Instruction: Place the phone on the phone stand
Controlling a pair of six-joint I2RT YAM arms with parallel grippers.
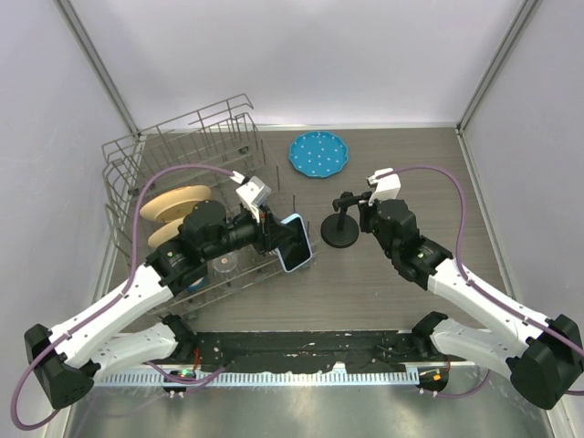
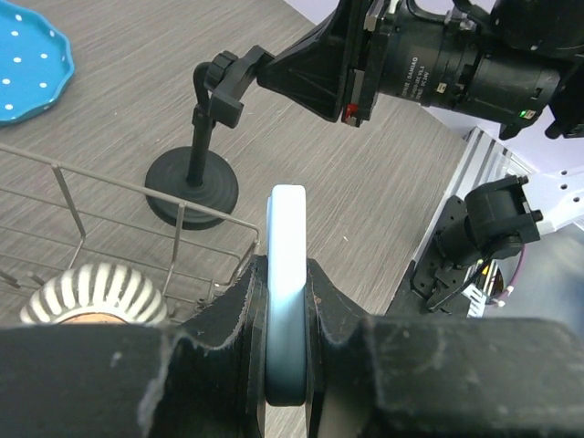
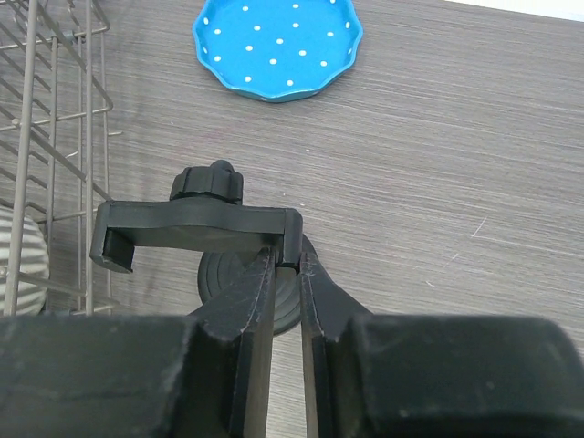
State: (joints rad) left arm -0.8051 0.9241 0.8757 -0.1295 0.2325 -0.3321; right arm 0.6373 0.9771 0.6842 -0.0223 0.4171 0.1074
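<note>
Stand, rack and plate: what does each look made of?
The stand looks like matte black plastic: moulded edges, dull sheen; its disc base may be weighted, cannot tell. The rack is thin greyish metal wire, bent and joined into a grid. The plate is smooth blue with white dots and a scalloped rim: ceramic or melamine, open.

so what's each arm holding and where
Left gripper clamps the phone across its faces near one end; right gripper pinches the phone stand by one cradle end.
</note>
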